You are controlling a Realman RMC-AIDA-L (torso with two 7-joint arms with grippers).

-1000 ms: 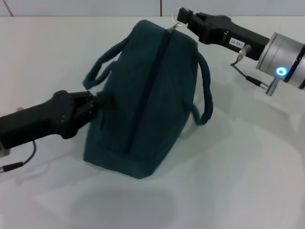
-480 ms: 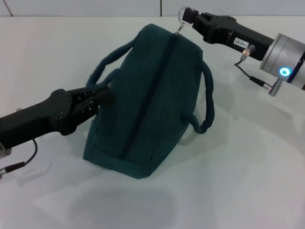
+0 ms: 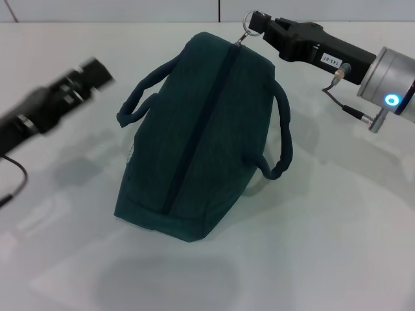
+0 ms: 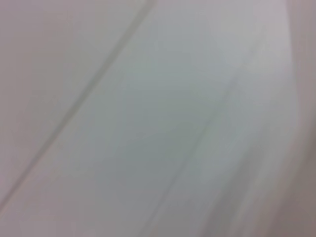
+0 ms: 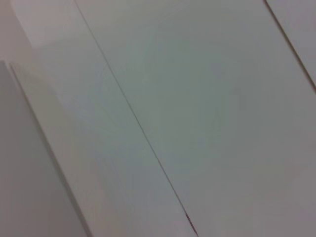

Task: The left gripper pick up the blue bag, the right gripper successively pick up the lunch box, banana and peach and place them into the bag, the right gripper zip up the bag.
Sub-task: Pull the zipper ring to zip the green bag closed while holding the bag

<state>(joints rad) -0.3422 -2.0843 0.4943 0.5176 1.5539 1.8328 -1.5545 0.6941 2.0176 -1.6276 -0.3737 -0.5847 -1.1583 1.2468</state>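
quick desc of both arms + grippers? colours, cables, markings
Left gripper: black, blocky, on a black arm with a thin black cable trailing beneath. Right gripper: black claw on a black link bearing a small white label, then a silver cylindrical section with a glowing blue ring light; thin cables with metal plugs hang below.

Bag [image 3: 201,136] occupying table [image 3: 337,246] centre; right gripper [image 3: 254,21] blocking its far end; left gripper [image 3: 97,70] standing apart, leaving open table around.
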